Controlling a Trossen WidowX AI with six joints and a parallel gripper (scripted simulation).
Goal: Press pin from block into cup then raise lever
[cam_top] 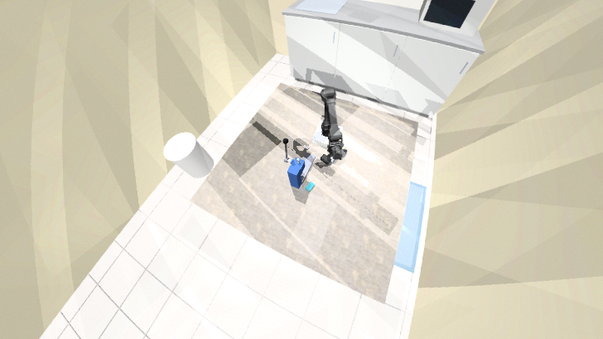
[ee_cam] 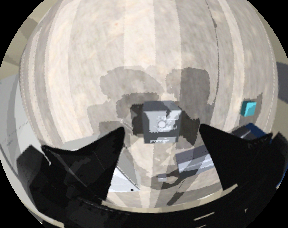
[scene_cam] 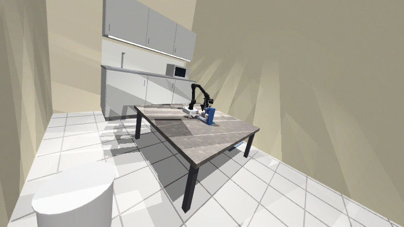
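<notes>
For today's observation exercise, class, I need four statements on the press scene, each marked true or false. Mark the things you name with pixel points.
1. The gripper (cam_top: 328, 161) (ee_cam: 163, 129) is open. True.
2. The gray metal block (ee_cam: 161, 122) is on the press bed (cam_top: 308, 167) (ee_cam: 194, 159). False: it is on the table (cam_top: 284, 232) (scene_cam: 205, 144), beside the bed.
3. The press frame (cam_top: 295, 173) (scene_cam: 210, 116) is red. False: it is blue.
4. The press lever (cam_top: 286, 150) has a black knob (cam_top: 285, 140). True.
</notes>
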